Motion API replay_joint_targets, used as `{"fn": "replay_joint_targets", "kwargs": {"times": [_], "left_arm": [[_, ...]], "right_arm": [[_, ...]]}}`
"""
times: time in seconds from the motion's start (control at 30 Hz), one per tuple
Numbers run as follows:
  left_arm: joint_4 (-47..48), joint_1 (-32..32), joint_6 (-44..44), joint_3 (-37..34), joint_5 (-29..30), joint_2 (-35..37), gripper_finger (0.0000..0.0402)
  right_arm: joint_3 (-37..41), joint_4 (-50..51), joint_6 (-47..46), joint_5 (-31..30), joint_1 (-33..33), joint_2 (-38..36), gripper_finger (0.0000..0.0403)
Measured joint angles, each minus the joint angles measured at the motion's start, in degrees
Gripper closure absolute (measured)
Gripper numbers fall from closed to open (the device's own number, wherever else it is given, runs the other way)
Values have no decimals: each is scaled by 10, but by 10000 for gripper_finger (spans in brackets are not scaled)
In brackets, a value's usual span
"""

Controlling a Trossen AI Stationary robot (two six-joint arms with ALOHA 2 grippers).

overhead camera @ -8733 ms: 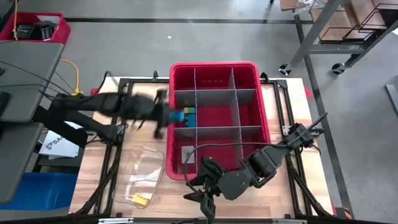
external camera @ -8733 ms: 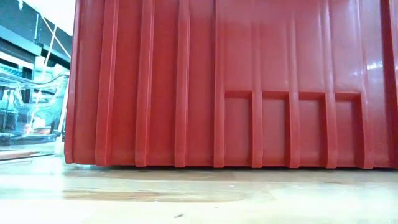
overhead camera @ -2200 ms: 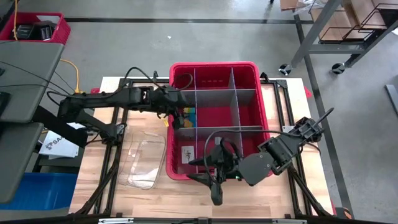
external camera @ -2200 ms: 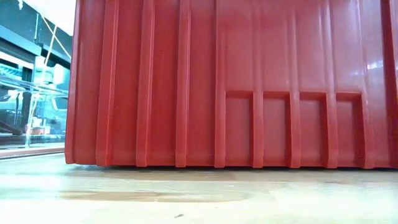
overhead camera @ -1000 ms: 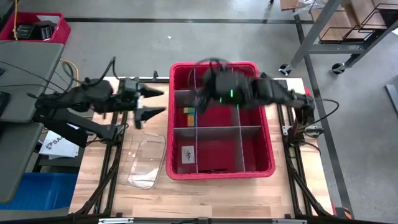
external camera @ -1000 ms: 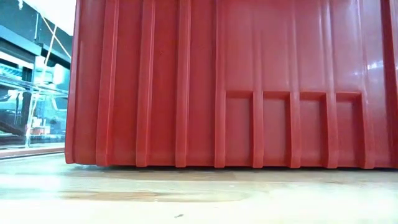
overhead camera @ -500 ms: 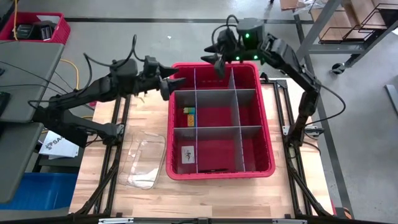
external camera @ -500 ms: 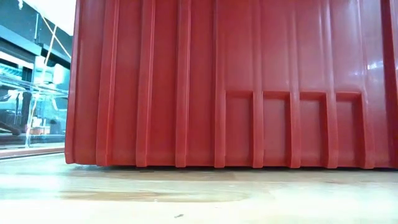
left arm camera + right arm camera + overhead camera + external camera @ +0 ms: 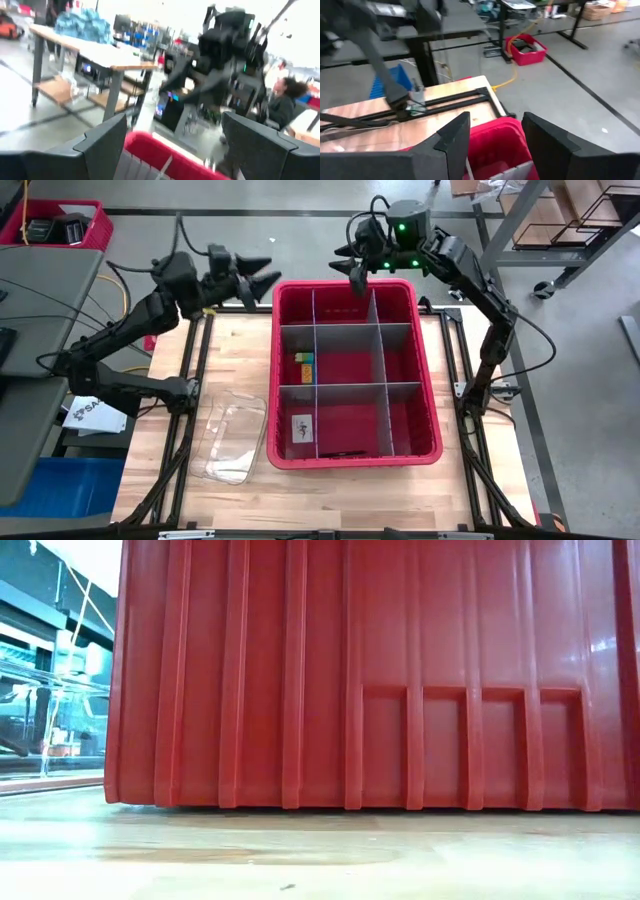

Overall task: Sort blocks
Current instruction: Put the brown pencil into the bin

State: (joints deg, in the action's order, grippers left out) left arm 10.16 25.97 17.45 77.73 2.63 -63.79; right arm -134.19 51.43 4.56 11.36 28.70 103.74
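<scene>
Small yellow, green and blue blocks (image 9: 305,363) sit in the red bin (image 9: 425,370), below both open, empty grippers, left (image 9: 262,281) and right (image 9: 352,268); wooden table (image 9: 235,370), grey floor.

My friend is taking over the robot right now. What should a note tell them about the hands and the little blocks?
Left hand: open, holding nothing, raised past the far left corner of the large red plastic bin.
Right hand: open, holding nothing, raised over the bin's far rim.
Blocks: a few small plastic toy bricks, yellow, green and one other colour that is hard to tell, sit together in the bin's middle-left compartment, between the grey slotted dividers.
Clear plastic tray on the wooden table, left of the bin: no blocks visible in it.
Done: the visible blocks are in the bin.
Left: none seen outside it; check whether those colours need separate compartments.
</scene>
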Motion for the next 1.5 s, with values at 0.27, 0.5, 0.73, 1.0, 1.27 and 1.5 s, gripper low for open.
{"fn": "replay_joint_targets", "kwargs": {"times": [0.27,0.5,0.73,1.0,1.27,1.5], "left_arm": [[-25,76,78,0,-13,2,81],[-42,82,151,0,84,2,81],[-40,82,182,0,152,2,81],[-40,82,215,0,183,2,81],[-40,82,220,0,176,6,81],[-39,82,189,0,161,7,81]], "right_arm": [[0,13,43,-27,38,0,226],[0,22,98,-53,106,0,226],[0,44,68,-5,174,0,226],[0,44,45,24,199,0,226],[0,39,47,26,198,0,226],[0,28,38,26,197,0,226]]}}
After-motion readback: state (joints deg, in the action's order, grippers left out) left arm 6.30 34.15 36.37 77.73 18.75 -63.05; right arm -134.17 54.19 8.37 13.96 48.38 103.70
